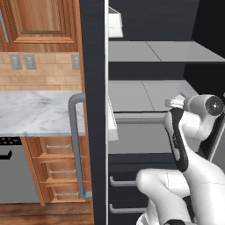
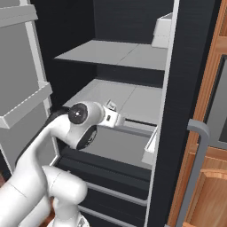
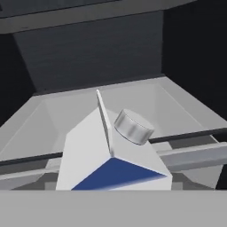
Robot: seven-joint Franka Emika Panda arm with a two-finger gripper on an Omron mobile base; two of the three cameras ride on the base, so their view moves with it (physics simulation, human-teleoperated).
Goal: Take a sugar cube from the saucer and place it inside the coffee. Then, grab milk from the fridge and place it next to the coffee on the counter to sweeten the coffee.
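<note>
The milk [image 3: 111, 155] is a white carton with a blue side and a grey round cap, very close in the hand view and tilted, in front of a grey fridge shelf and its front rail. My gripper [image 1: 175, 103] [image 2: 111, 116] reaches into the open black fridge [image 1: 94, 88] at the front edge of the middle shelf [image 2: 111, 95]. The carton sits where the fingertips rise and hides them, and the jaws stand closed on it. The white marble counter [image 1: 35, 112] lies left of the fridge. The coffee, saucer and sugar cube are out of view.
The fridge's long grey bar handle [image 1: 74, 140] hangs beside the counter's edge. Grey drawers [image 1: 132, 180] sit below the shelf. A white door bin [image 2: 162, 31] is high up. Wooden cabinets [image 1: 52, 162] and a grey dishwasher [image 1: 9, 176] stand under the counter.
</note>
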